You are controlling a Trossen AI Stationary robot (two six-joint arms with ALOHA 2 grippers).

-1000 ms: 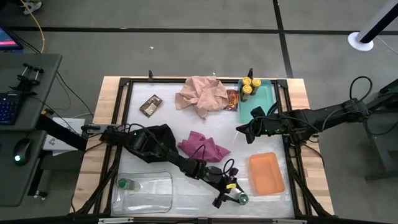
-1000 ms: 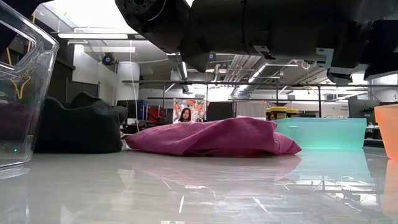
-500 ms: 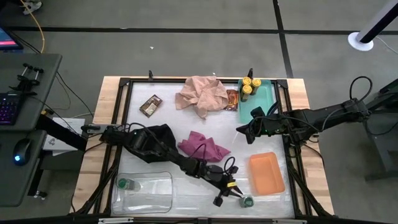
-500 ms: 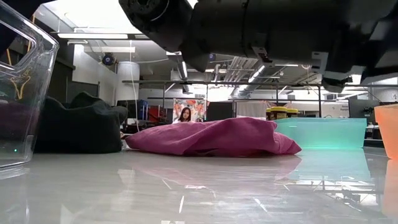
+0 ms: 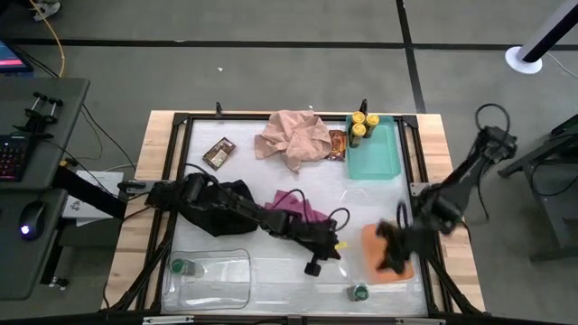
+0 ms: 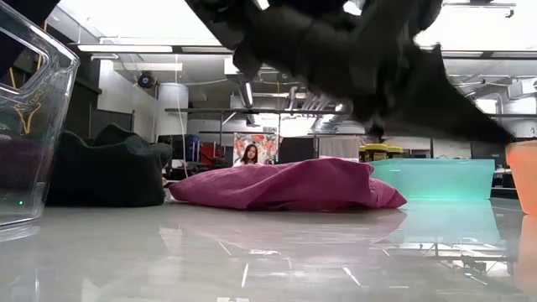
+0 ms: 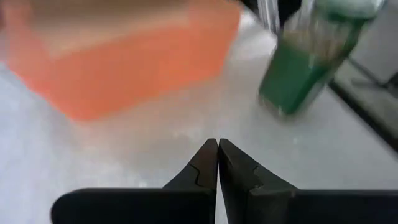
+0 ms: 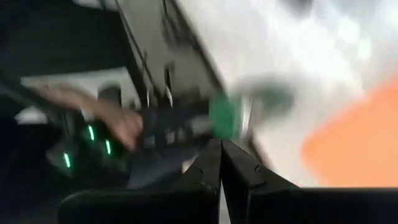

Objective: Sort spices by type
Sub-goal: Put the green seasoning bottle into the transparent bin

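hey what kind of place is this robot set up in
Probably a robotics lab or open workshop: bare ceiling pipes run over the room behind the table, and a desk with a keyboard and mouse stands beside it.

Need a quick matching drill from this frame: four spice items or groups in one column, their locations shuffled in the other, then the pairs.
Things:
1. yellow-lid jars
2. green-lid jar on the bare table
3. second green-lid jar
4. lone foil packet

Places:
A. inside the clear tray
B. far corner of the teal tray
C. near table edge, by the orange tray
D. far left of the table, beside the pink cloth

Pairs: 1-B, 2-C, 3-A, 4-D
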